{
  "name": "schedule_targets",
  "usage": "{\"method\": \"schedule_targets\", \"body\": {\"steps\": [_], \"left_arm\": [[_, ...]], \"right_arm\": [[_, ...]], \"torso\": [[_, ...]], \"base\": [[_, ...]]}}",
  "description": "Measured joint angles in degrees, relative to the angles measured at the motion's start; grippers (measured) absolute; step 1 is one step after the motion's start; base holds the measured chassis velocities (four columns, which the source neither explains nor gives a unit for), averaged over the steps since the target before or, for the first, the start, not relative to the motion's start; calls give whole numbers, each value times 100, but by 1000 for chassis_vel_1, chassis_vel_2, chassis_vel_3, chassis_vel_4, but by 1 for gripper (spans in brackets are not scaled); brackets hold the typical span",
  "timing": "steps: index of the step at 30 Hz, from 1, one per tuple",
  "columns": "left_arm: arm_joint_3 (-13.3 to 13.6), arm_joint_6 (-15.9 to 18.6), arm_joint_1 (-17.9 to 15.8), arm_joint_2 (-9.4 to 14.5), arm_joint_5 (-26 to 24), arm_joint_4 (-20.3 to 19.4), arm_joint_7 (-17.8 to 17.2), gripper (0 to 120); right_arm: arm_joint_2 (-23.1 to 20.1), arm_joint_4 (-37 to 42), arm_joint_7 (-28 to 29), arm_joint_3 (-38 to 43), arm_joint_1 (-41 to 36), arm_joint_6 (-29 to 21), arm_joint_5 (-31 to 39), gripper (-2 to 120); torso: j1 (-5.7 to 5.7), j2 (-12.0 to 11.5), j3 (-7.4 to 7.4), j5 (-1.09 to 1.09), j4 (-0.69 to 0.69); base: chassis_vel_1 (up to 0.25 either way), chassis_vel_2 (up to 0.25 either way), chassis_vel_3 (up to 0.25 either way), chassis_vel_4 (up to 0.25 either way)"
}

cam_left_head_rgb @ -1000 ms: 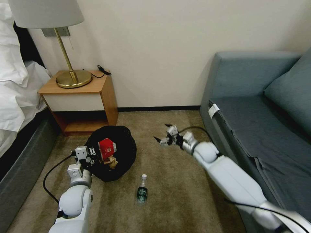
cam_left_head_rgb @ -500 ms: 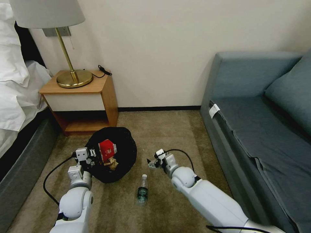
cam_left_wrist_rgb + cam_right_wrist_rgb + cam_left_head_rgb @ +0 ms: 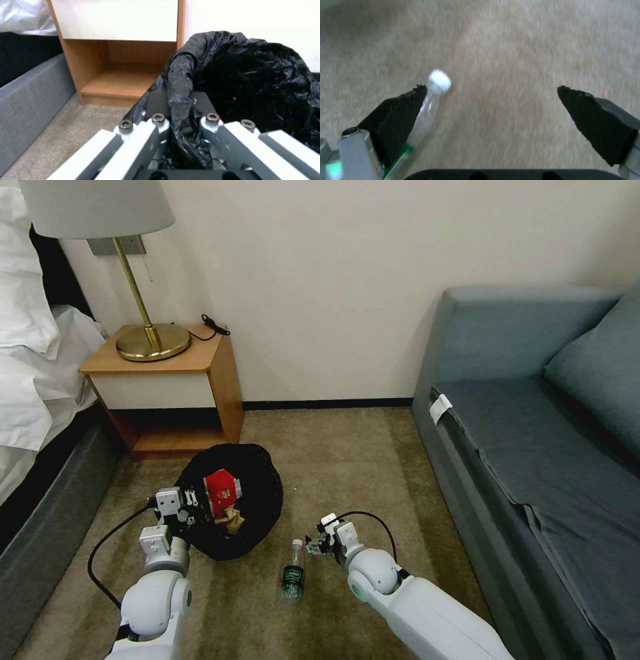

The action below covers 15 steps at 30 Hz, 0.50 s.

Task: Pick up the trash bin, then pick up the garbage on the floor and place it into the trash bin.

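Left gripper (image 3: 189,505) clamps the trash bin (image 3: 257,483) rim; red packet (image 3: 222,488) inside. Right gripper (image 3: 319,545), jaws spread, beside the bottle (image 3: 292,572) left on the carpet.

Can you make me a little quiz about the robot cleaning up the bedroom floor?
1. True or false: the bottle is already inside the bin.
2. Which claw grips the bin's bag rim? A) left claw B) right claw
3. Fill in: the bottle lies on the ____.

Key:
1. False. It lies on its side on the carpet, beside the bin. A red-and-white packet and a tan paper bag are in the bin.
2. A. The left claw is shut on the black bag rim; the right claw is open, close to the bottle's white cap.
3. Carpet.
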Motion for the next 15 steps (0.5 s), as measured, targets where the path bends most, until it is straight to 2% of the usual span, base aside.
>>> {"method": "schedule_targets", "body": {"steps": [4, 7, 15], "left_arm": [[7, -4, 5, -20, 19, -1, 0, 5], [23, -28, 17, -56, 55, 0, -1, 5], [-24, -50, 58, -69, 68, -4, -2, 5]], "right_arm": [[30, 126, 410, -169, -7, -195, 372, 100], [145, 175, 975, -521, 90, -331, 940, 100], [445, -1, 1380, -946, 402, -378, 1409, 100]], "torso": [[0, 0, 0, 0, 0], [0, 0, 0, 0, 0], [0, 0, 0, 0, 1]], "base": [[0, 0, 0, 0], [0, 0, 0, 0], [0, 0, 0, 0]]}}
